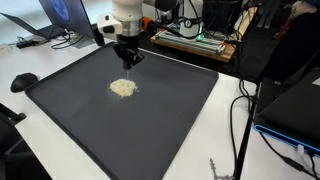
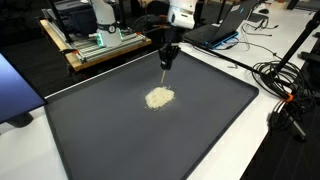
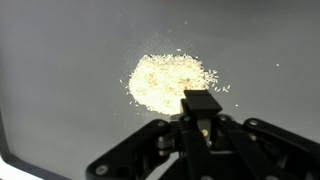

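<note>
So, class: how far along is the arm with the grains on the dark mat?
Done: the grains sit in one heap on the mat. In hand: the shut gripper hangs beside it. Left: a few strays ring the heap.

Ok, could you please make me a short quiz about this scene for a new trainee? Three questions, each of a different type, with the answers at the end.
1. True or false: the gripper is touching the pile of pale grains.
2. What do the grains lie on? A: a dark mat. B: a white plate. C: a wooden board.
3. Fill in the missing word: in the wrist view, the fingers of the gripper are ____ (open or shut).

Key
1. False: in both exterior views the gripper stands apart from the pile, on its far side.
2. A.
3. Shut.
</note>
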`<state>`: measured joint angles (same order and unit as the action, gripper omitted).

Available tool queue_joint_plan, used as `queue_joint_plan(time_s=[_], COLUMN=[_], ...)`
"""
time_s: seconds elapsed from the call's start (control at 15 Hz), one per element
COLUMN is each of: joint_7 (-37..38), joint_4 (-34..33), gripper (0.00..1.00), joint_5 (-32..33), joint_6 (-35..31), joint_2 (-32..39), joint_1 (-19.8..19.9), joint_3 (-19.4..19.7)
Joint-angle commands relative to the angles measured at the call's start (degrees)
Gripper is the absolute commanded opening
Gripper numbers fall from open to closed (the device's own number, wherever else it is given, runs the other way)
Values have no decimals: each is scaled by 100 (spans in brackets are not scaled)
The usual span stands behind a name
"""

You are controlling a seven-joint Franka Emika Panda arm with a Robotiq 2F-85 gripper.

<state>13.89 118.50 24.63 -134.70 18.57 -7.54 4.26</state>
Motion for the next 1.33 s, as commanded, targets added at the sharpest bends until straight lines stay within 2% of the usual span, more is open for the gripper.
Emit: queue_joint_plan(time_s=[0.0,0.27,0.6,0.67,0.73,1.13,1.2,1.27], joint_7=[751,1452,1901,1727,1758,1758,1910,1988], joint_4=[-185,-577,-1235,-856,-934,-928,-998,-1105], gripper=[3,3,3,3,12,12,3,3], joint_5=[797,1546,2162,1935,1951,1948,2016,2073], joint_6=[672,1542,2600,2259,2326,2309,2392,2549], joint_2=[25,289,864,543,625,635,706,806], joint_1=[-461,-879,-1221,-1001,-1032,-966,-1034,-1120], joint_3=[23,-152,-419,-511,-551,-560,-541,-544])
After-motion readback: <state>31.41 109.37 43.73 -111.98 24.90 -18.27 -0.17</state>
